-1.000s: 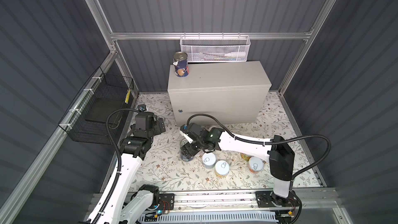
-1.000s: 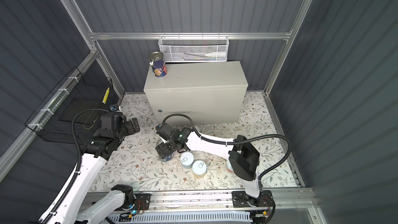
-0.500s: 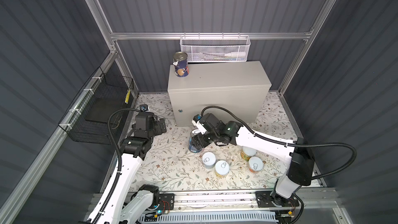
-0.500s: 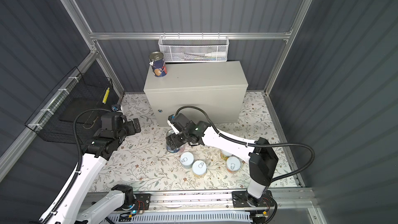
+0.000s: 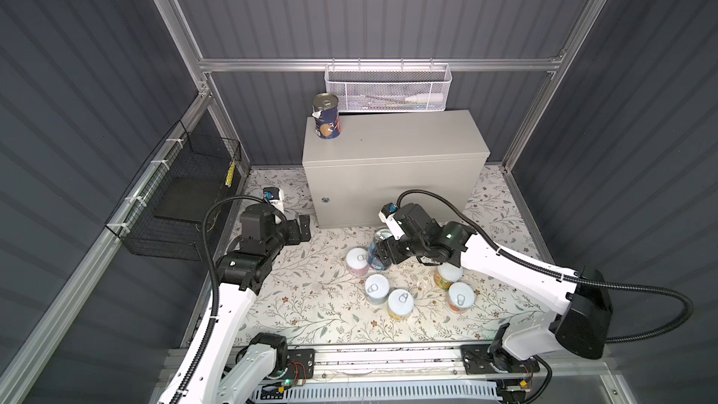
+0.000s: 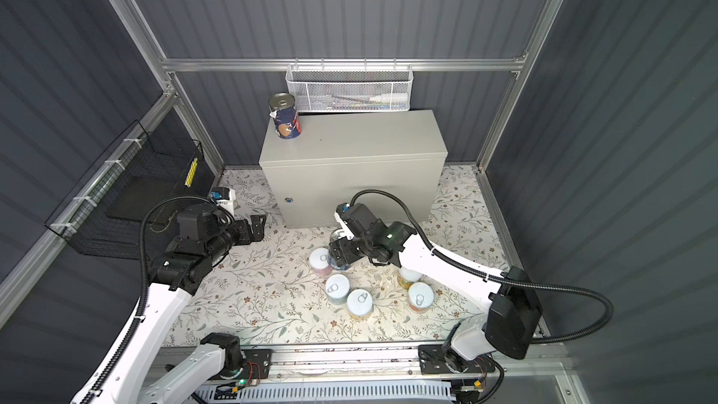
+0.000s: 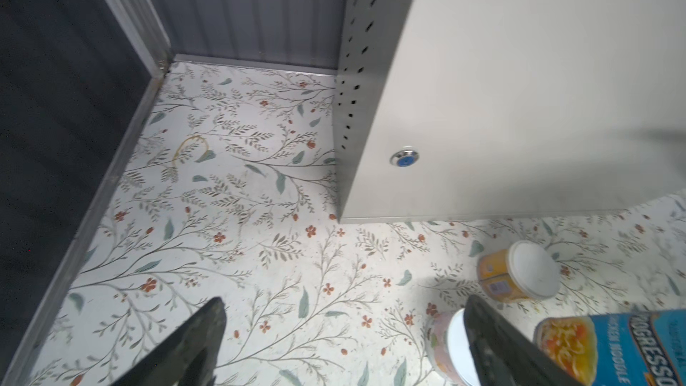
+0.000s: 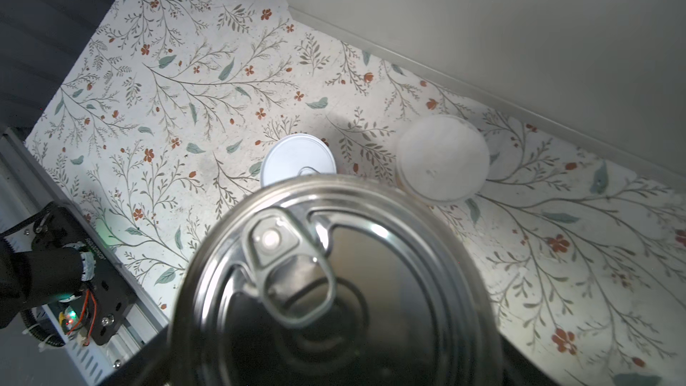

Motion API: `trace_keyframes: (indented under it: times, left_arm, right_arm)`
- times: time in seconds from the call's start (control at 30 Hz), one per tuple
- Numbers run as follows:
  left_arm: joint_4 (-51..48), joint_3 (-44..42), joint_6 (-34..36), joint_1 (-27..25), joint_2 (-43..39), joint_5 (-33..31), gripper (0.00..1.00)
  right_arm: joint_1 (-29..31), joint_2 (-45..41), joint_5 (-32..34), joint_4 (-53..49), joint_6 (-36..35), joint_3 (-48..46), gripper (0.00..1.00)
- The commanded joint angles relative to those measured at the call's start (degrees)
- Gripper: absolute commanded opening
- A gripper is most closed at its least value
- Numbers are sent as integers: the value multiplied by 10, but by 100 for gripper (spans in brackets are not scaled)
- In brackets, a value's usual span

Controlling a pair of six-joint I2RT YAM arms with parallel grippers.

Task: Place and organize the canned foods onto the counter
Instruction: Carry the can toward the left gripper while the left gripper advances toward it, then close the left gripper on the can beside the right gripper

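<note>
My right gripper (image 5: pixel 385 253) gripped the can (image 5: pixel 382 235), left gripper (image 5: pixel 302 229) wide; I needed a plumb lift to the counter (image 5: pixel 392 141) at twelve o'clock.

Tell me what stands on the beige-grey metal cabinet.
One upright dark blue can with a silver lid, at the back left corner of the cabinet. The white mesh basket hides part of the rear edge.

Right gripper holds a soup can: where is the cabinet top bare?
The cabinet top is bare from the blue can at its back-left corner to its right edge. Crowded: the floor in front, among the small cans.
</note>
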Motion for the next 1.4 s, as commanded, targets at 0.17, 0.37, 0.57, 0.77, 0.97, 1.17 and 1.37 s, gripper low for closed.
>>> trace_keyframes:
  times: [0.17,0.37,0.57,0.77,0.97,1.17,1.37]
  left_arm:
    - [47,2,18,-77,9,63,100]
    - [64,13,-5,-157,47,19,100]
    - [70,59,18,-281,96,-65,100]
    - [53,112,77,-413,157,-123,100]
    - [117,89,74,-444,169,-62,100]
    - [158,61,65,-452,154,-57,100]
    - [168,42,65,-460,169,-66,100]
  right_arm:
    - [-47,-99,-21,50,-35,-39,67]
    - [-68,-141,-38,53,-38,-75,68]
    - [-87,-193,-62,63,-36,-120,68]
    - [-101,-238,-80,72,-21,-162,68]
    - [-118,-267,-100,66,0,-179,68]
    - [-135,-277,-132,62,13,-187,69]
    - [-159,-269,-170,66,20,-182,69]
